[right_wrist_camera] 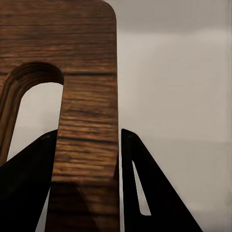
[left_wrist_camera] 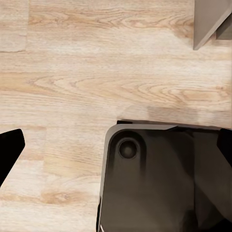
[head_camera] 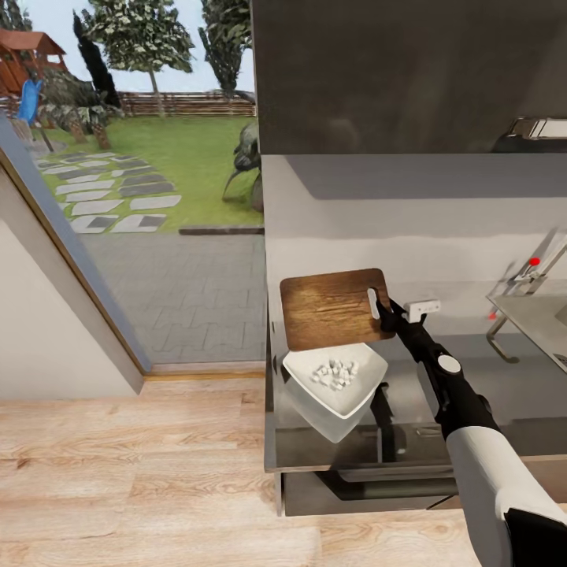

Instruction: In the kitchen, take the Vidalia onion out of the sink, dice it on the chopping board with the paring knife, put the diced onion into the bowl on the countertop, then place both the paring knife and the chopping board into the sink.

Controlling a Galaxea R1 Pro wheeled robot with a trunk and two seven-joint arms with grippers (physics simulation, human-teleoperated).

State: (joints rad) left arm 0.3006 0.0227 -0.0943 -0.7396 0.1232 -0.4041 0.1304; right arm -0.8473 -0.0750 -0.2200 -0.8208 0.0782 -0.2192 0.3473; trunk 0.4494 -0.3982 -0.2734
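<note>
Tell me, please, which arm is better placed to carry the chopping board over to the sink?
The right. Its gripper already clamps the chopping board by the handle end, on the side nearer the sink. The left wrist camera faces wooden floor, away from the countertop.

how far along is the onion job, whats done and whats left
Dicing looks done: white onion pieces lie in the bowl on the countertop. In hand: the right gripper is shut on the chopping board at its handle end. Left: board into the sink, at the head view's right edge. I cannot spot the knife.

Sink [head_camera: 543,315] cut off; bowl [head_camera: 339,394] partly under chopping board [head_camera: 335,309].
</note>
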